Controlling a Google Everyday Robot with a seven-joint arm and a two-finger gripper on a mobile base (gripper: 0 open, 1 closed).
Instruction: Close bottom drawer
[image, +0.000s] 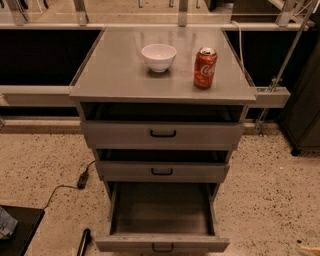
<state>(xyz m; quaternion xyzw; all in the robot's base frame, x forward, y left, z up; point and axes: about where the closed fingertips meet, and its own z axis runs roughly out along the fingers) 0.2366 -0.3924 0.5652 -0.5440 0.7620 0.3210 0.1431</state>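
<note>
Gripper (309, 250), only a pale sliver at the lower right edge with its spread impossible to tell, sits right of the bottom drawer (162, 243), which is pulled far out at the foot of the cabinet (120, 82). Closing it likely calls for a square, centred push on the front panel near the handle (162, 247). Counted: three drawers, one white bowl (159, 56), one red can (205, 67).

Bowl (159, 56): white, on the cabinet top (115, 75), left of the can.
Cola can (205, 68): red, upright.
Cable (75, 186): on the speckled floor (270, 200), left.
Gripper (309, 250): lower right corner.
</note>
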